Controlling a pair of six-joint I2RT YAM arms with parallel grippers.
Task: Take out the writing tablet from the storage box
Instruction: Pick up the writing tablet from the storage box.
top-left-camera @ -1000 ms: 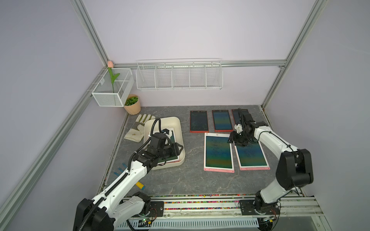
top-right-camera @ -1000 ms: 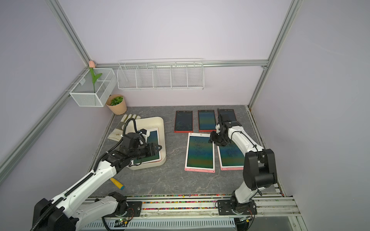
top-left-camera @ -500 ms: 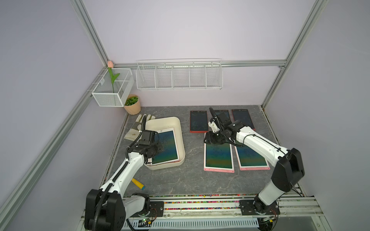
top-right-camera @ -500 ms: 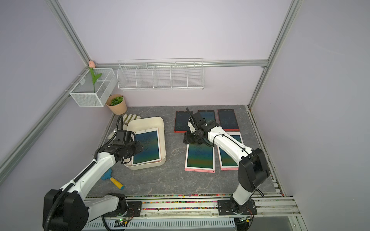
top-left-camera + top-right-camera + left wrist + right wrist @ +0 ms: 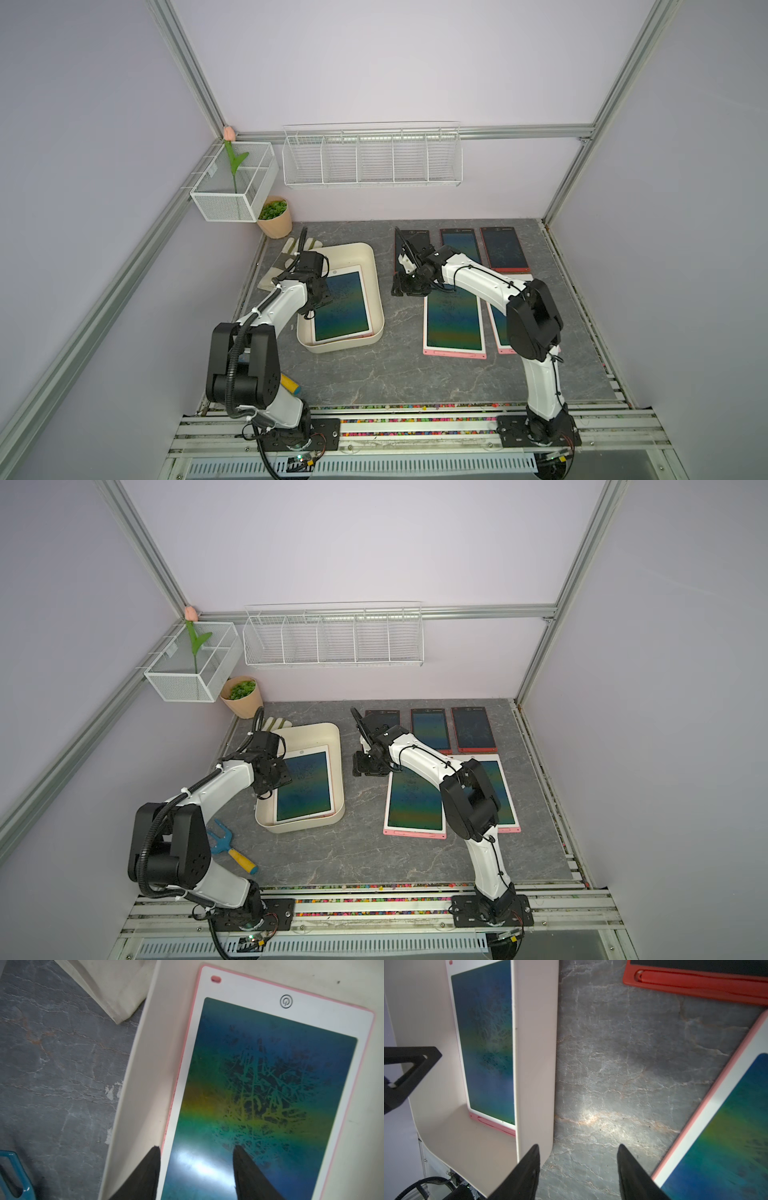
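Top views first: writing tablet (image 5: 343, 307) lies flat, screen up, inside the storage box (image 5: 376, 291), toward the box's near end. Left gripper (image 5: 319, 298) hangs over the tablet's edge on the left arm's side, approx mid-length. Right gripper (image 5: 365, 766) is outside the box, over the table (image 5: 357, 845), btw box and a pink tablet (image 5: 415, 804).

Left wrist cam: left gripper (image 5: 196, 1148) is spread, nothing pinched. One fingertip (image 5: 155, 1150) sits over the box-floor strip beside the tablet, the other over the screen, so they straddle its pink edge. Contact? Can't tell.

Right wrist cam: right gripper (image 5: 578, 1147) is spread & empty too, above bare table, w/ one tip just by the box's outer wall. Tablet's visible inside, past that wall.
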